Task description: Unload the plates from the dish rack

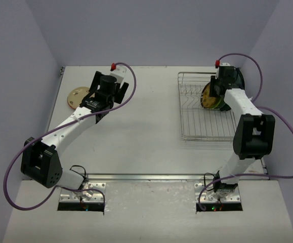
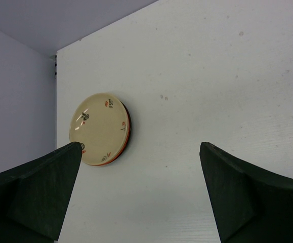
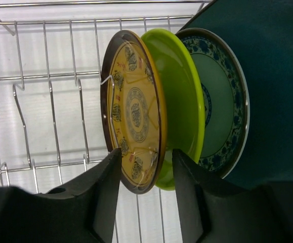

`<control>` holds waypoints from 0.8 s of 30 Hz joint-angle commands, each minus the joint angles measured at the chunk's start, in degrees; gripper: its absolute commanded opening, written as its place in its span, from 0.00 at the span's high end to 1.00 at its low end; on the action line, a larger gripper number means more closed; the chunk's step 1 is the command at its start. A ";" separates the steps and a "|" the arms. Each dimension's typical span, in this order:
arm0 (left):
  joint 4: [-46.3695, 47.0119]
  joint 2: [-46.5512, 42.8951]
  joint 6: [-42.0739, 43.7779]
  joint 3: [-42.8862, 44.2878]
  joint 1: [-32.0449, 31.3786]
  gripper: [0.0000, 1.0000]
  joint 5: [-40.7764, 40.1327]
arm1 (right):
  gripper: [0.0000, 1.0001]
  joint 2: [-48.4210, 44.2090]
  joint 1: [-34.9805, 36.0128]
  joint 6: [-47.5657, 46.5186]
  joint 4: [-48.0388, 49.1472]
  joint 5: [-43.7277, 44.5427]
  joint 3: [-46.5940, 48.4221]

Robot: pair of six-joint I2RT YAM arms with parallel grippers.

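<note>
The right jaws straddle the rim of a yellow plate [image 3: 136, 116], one finger at each face; whether they pinch it cannot be told. The plate stands on edge in the dish rack [image 3: 50, 77], face parallel to a lime-green plate [image 3: 181, 101], a blue-patterned plate [image 3: 219, 101] and a dark-teal plate [image 3: 273, 76] behind. The left jaws gape wide above the worktop [image 2: 212, 76], near a cream plate [image 2: 99, 129] lying flat, face up.

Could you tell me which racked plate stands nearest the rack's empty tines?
The yellow patterned, dark-rimmed round plate; the lime-green plate and blue-patterned plate stand behind it.
</note>
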 commanded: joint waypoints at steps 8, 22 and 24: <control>0.95 -0.02 -0.82 3.32 -0.52 0.00 -0.45 | 0.89 -0.52 -0.66 -5.23 6.41 3.87 1.30; 0.19 0.26 -1.14 5.38 -0.58 0.00 -0.10 | 1.00 -5.90 1.67 -7.10 2.03 5.15 7.16; 0.06 0.12 -1.24 5.61 -0.58 0.00 -0.03 | 1.00 -6.71 2.29 -8.45 1.83 5.75 8.60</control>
